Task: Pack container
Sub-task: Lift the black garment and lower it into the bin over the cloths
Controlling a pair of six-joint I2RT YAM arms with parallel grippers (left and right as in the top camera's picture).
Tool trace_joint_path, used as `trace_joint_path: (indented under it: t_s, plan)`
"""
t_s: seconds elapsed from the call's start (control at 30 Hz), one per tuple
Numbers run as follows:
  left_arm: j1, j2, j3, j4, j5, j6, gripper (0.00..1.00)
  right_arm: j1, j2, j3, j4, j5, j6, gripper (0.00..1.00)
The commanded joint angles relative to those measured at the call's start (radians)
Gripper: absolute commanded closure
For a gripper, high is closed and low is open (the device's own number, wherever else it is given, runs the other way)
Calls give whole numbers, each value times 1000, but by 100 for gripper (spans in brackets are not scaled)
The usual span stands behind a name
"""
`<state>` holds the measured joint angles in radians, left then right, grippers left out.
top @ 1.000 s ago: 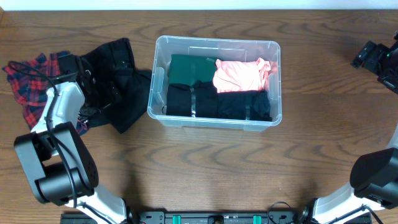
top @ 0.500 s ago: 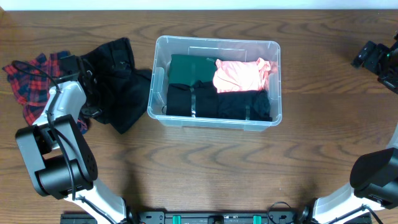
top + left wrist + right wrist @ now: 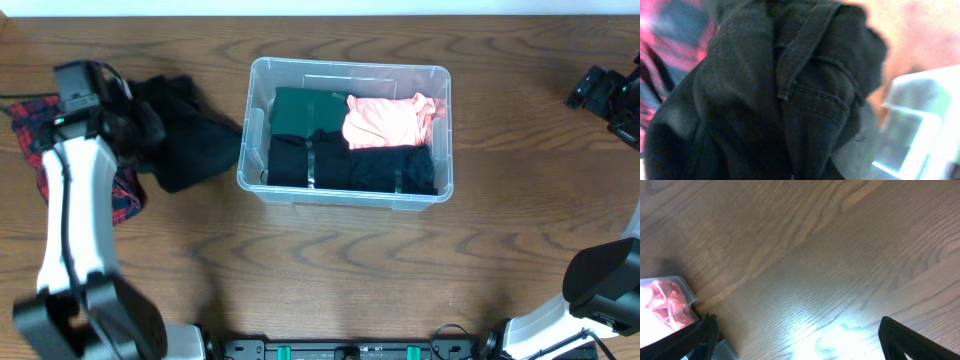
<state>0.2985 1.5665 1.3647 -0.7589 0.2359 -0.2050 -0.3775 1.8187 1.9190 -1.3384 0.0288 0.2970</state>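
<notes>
Four things lie folded in the container [image 3: 343, 197] at mid-table: green top [image 3: 305, 108] and pink top [image 3: 385, 120] far, two black pieces [image 3: 385, 168] near; left gripper [image 3: 128, 122] is buried in a black garment [image 3: 190, 145] just left of it, shut and holding the garment; right gripper [image 3: 797, 332] gapes wide, empty, at far right.

A robot lab station: two arms [image 3: 66, 215] stand at a wood-grain bench [image 3: 330, 265] with clothes [image 3: 195, 145] and a clear bin [image 3: 345, 66].
</notes>
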Motion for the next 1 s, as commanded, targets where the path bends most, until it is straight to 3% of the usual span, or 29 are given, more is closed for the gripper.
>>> trace_joint_path:
  t_s: [0.0, 0.13, 0.43, 0.7, 0.97]
  plan:
    - [3, -106, 70, 11, -9, 10, 94, -2, 3, -4, 0, 0, 13, 1]
    - [3, -175, 89, 8, -11, 6, 94, -2, 3, -4, 0, 0, 13, 1]
    - [-68, -326, 94, 17, 18, -273, 94, -2, 3, -4, 0, 0, 13, 1]
    - [-297, -425, 94, 74, -51, -493, 94, -2, 3, -4, 0, 0, 13, 1]
    - [-631, -380, 93, 151, -287, -631, 94, -2, 3, -4, 0, 0, 13, 1]
